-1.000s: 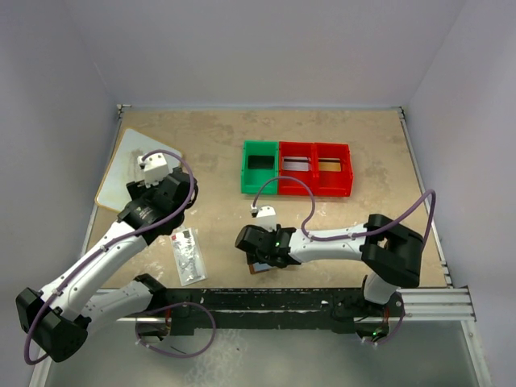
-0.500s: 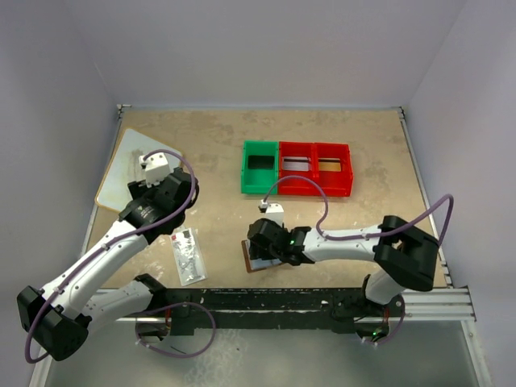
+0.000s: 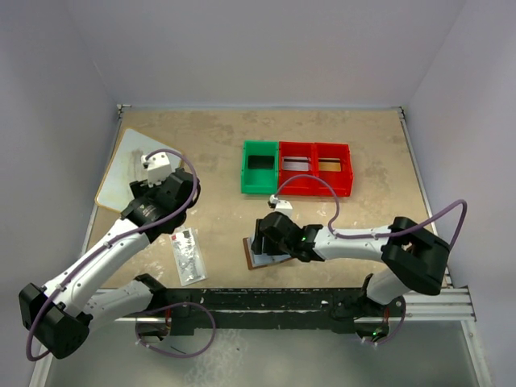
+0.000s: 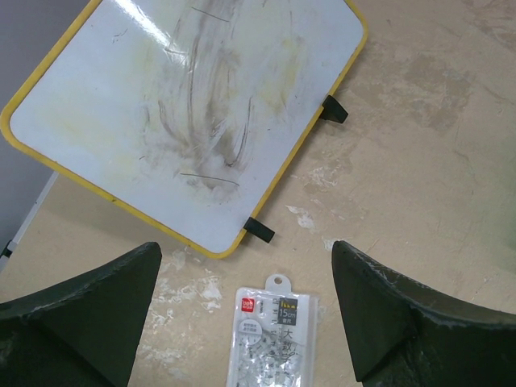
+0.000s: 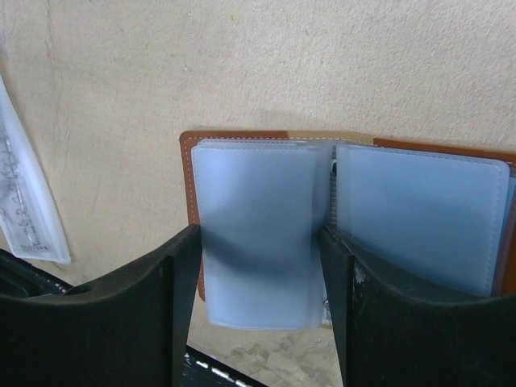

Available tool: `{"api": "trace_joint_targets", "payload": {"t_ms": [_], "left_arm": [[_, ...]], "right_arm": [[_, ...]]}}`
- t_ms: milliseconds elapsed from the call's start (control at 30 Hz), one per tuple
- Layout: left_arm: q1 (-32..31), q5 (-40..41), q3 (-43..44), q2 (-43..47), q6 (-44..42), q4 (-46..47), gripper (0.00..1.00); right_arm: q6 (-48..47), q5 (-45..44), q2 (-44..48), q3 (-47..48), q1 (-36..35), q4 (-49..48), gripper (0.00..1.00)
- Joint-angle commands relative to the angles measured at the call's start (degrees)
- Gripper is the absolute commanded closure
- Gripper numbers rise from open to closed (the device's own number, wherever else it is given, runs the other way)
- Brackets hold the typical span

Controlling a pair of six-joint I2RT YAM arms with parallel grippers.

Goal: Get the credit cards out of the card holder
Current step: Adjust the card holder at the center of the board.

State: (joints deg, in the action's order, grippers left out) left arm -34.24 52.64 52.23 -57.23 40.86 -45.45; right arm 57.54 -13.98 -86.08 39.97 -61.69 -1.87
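Note:
The brown card holder (image 5: 192, 177) lies open on the table, its bluish-grey inner pockets (image 5: 419, 218) facing up. In the top view it (image 3: 251, 256) sits near the front edge. My right gripper (image 5: 258, 242) is open, with one finger on each side of the left pocket leaf (image 5: 254, 201). It shows in the top view (image 3: 270, 242) too. A silvery grey credit card (image 3: 296, 164) lies in the middle red bin and a golden tan card (image 3: 329, 165) in the right red bin. My left gripper (image 4: 246, 258) is open and empty, above the table.
A clear-white speckled packet (image 4: 270, 347) with a red mark lies below the left gripper, and it shows in the top view (image 3: 187, 256). A yellow-rimmed whiteboard (image 4: 185, 113) lies at the back left. A green bin (image 3: 260, 165) stands beside two red bins (image 3: 314, 187).
My right gripper has moved to the right and a little back, uncovering more of the open card holder. The left arm has hardly moved.

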Motion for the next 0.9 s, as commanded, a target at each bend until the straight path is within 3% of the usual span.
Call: {"api": "trace_joint_targets", "payload": {"t_ms": [0, 300, 500, 733, 867], "left_arm": [[0.2, 0.05, 0.57, -0.14, -1.05, 1.11, 0.16], [0.18, -0.83, 0.59, -0.29, -1.52, 1.35, 0.19], [0.14, -4.58, 0.25, -0.04, -2.81, 2.73, 0.23], [0.16, -6.55, -0.12, 0.1, -2.91, 3.2, 0.24], [0.14, -15.1, -0.92, 1.23, -4.39, 5.68, 0.28]], "right_arm": [[0.3, 0.68, -1.93, 1.01, 0.16, 0.31, 0.37], [0.53, 0.78, -1.21, 0.87, 0.3, -0.73, 0.38], [1.73, 6.24, 2.68, -5.05, 3.04, -10.23, 0.48], [2.41, 6.61, 5.21, -7.01, 4.03, -10.75, 0.51], [3.46, 7.43, 6.68, -9.14, 4.66, -13.49, 0.54]]}}
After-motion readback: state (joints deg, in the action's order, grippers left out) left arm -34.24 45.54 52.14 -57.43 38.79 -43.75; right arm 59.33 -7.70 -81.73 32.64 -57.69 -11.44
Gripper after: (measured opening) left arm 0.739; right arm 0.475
